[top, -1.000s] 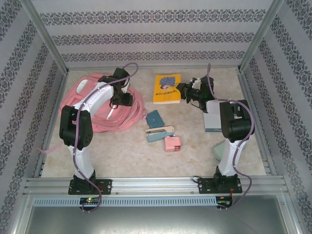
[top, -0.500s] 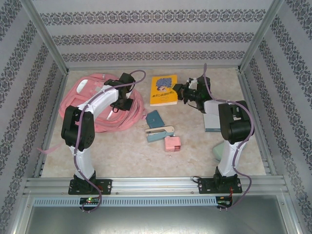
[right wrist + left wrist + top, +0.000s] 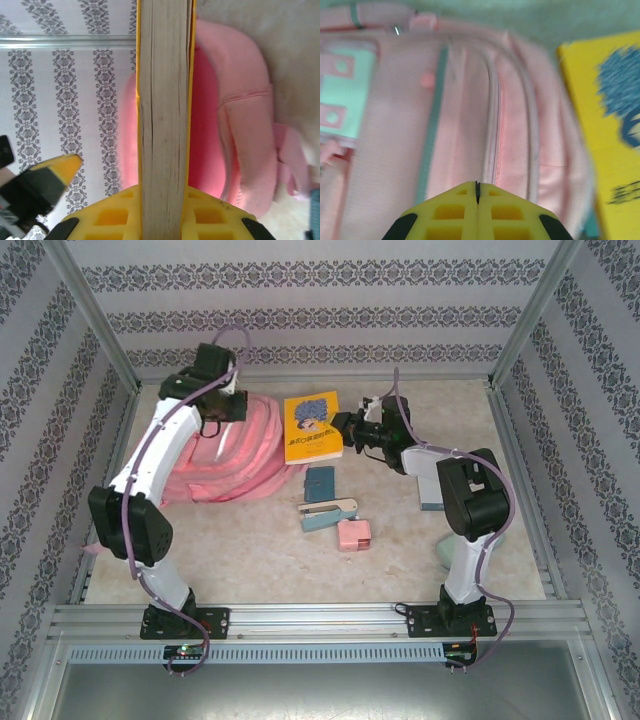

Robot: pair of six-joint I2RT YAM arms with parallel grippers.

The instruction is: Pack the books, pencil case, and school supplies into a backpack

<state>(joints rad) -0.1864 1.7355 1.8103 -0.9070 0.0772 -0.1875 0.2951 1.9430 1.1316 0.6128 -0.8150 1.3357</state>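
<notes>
The pink backpack (image 3: 235,455) stands heaped up at the back left, its deep pink mouth (image 3: 205,125) gaping toward the right. My left gripper (image 3: 212,420) is at its top edge, shut (image 3: 477,186) with a thin dark sliver pinched between the tips over the pocketed front (image 3: 470,100). My right gripper (image 3: 345,428) is shut (image 3: 165,187) on the yellow cartoon book (image 3: 312,427), holding it by its right edge beside the backpack's mouth; its page edge (image 3: 165,100) faces the wrist camera. A light grey book (image 3: 432,492) and the mint pencil case (image 3: 446,552) lie partly hidden under the right arm.
The teal pouch (image 3: 319,483), teal-and-beige stapler (image 3: 328,512) and pink block (image 3: 354,534) lie on the table's middle. Patterned walls and metal frame posts close in the back and sides. The left gripper's finger (image 3: 50,180) shows left of the book.
My left gripper shut and moved back and up to the left, and the backpack rose from flat into a mound. My right gripper carried the yellow book leftward toward it.
</notes>
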